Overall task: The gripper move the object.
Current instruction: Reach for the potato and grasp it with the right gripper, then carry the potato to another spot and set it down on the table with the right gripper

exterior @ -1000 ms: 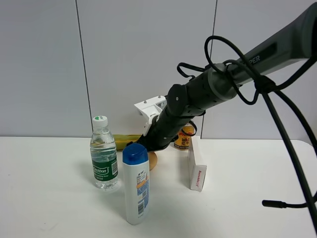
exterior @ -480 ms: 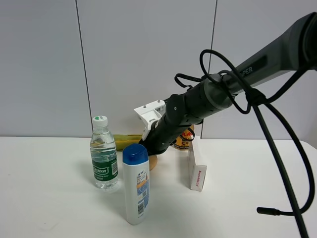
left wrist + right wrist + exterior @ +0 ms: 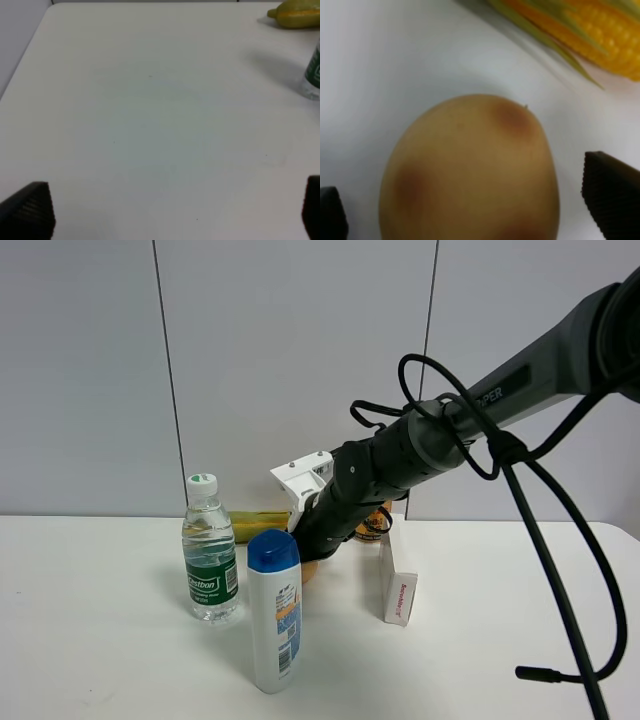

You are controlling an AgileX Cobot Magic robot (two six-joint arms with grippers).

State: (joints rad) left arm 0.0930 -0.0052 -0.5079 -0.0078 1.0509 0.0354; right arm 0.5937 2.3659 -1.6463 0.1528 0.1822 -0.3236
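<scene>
The object point(image 3: 470, 170), a smooth tan-orange egg shape with darker patches, lies on the white table and fills the right wrist view. My right gripper point(image 3: 470, 205) is open, with one black fingertip point(image 3: 612, 195) on each side of the object and a gap to each. In the exterior high view the right gripper point(image 3: 305, 542) reaches down behind the shampoo bottle, and only a sliver of the object point(image 3: 310, 568) shows. My left gripper point(image 3: 170, 212) is open and empty over bare table. It does not show in the exterior high view.
A blue-capped white shampoo bottle point(image 3: 274, 610) stands in front of the object. A water bottle point(image 3: 210, 550) stands to its left and a white box point(image 3: 396, 575) to its right. A corn cob point(image 3: 590, 30) lies just behind, and an orange can point(image 3: 375, 523) stands at the back.
My right arm has dropped lower and shifted slightly left, bringing the gripper down closer to the object. The objects on the table have not moved.
</scene>
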